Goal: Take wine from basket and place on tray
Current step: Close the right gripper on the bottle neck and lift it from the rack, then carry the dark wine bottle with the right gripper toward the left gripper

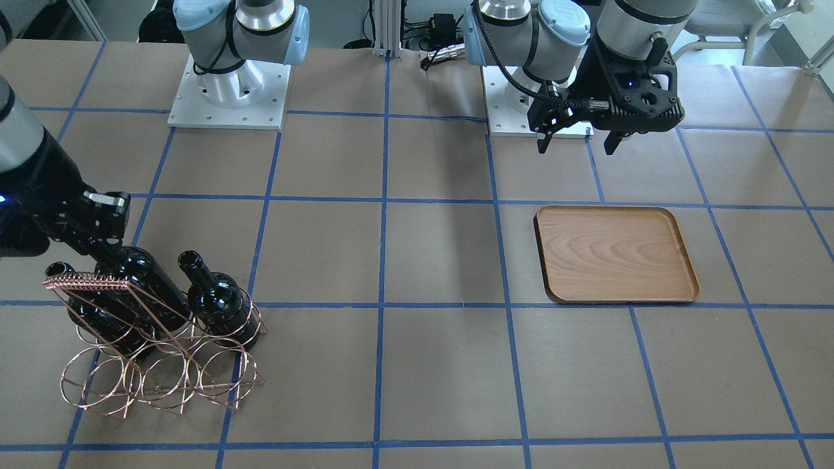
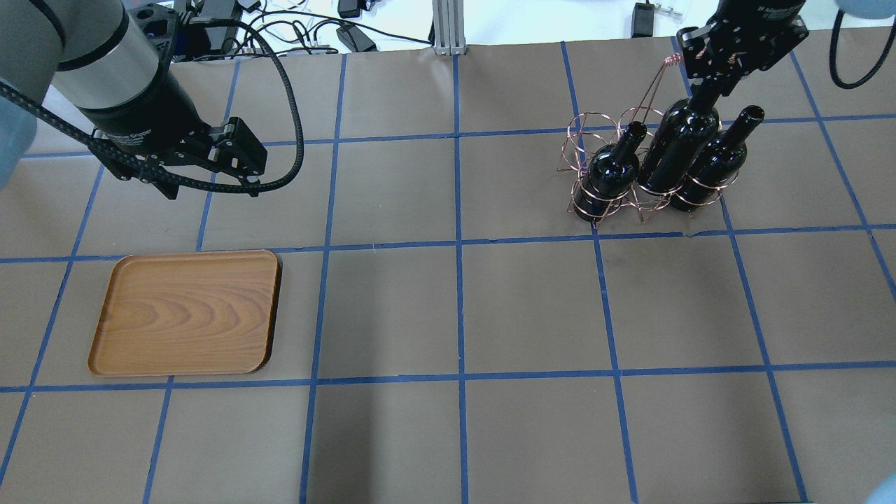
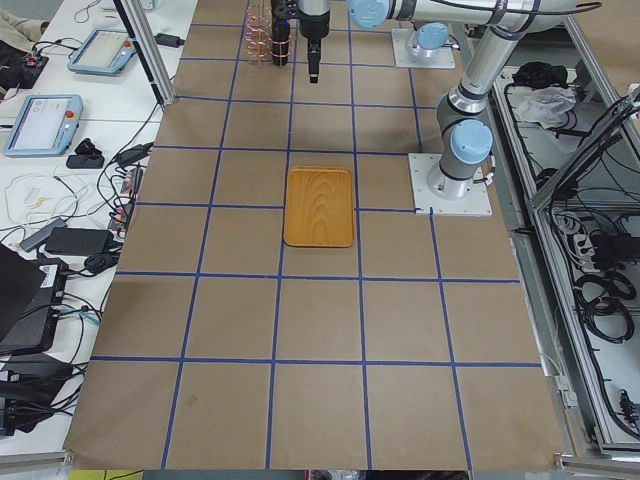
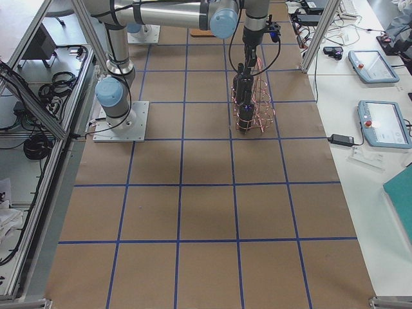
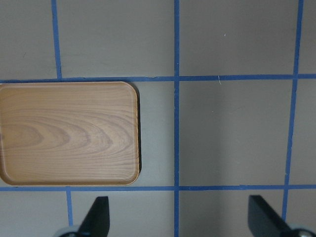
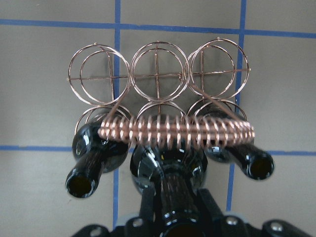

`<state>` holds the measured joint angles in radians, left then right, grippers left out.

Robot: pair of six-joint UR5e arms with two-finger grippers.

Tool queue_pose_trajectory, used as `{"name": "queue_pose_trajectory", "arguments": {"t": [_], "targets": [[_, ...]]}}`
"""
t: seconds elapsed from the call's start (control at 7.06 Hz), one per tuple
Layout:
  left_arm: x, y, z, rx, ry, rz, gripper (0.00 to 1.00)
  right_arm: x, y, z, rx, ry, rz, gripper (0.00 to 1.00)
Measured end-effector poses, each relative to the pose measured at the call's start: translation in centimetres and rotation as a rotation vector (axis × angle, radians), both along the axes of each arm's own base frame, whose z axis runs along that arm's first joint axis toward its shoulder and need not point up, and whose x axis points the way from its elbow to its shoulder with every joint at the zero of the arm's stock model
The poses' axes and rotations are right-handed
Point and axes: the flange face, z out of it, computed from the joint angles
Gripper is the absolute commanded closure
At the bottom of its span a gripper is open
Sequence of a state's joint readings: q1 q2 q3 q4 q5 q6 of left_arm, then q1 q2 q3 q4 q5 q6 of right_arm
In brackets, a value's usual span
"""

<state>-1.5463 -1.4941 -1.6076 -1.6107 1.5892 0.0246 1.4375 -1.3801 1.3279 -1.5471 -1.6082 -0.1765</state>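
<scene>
Showing the right tool (image 1: pixel 106 246) pinching tight on the narrow neck of the middle wine (image 2: pixel 677 143), just under the mouth. Showing that bottle upright in the basket (image 6: pixel 157 75), seemingly riding higher than the two neighbouring bottles (image 2: pixel 609 171). Locating the basket toward the operators' edge of the surface (image 1: pixel 443 365), on the robot's right half. Locating the tray (image 1: pixel 616 254), bare, well apart toward the left end and nearer the robot's edge. Showing the left tool (image 1: pixel 576 140) hovering beyond the tray's basket-side rim, fingers spread wide and holding nothing.

Judging the handling:
- Treating the bottle as rigid, glossy glass, so slippery under the pads and breakable if knocked or dropped.
- Expecting most of the weight to hang below the grip, so risking a swing on any tilt.
- Favouring a hold on the neck close beneath the lip, where the flare is likely stopping a downward slide.
- Keeping the bottle vertical while clearing the coiled handle bar (image 6: pixel 177 129), which is crossing just beside the neck.
- Watching the thin wire rack, probably light enough to snag and rise along with the bottle.
</scene>
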Motion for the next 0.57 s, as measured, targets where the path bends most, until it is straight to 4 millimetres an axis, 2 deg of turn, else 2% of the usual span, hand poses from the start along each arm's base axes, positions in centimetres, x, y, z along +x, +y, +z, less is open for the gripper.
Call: {"name": "queue_pose_trajectory", "arguments": {"t": [0.14,0.28,0.42,0.57], "targets": [[0.0,0.0,0.0,0.000,0.000,0.001,0.00,0.3,1.8,2.4,0.016,0.000,0.000,0.75],[0.1,0.0,0.0,0.000,-0.001,0.001,0.00,0.6,3.7,3.6,0.048,0.002,-0.002,0.75],[0.1,0.0,0.0,0.001,0.000,0.001,0.00,0.9,5.2,3.5,0.084,-0.003,-0.020,0.74],[0.1,0.0,-0.1,0.002,0.000,0.002,0.00,2.0,7.1,2.6,0.115,-0.017,-0.057,0.74]]}}
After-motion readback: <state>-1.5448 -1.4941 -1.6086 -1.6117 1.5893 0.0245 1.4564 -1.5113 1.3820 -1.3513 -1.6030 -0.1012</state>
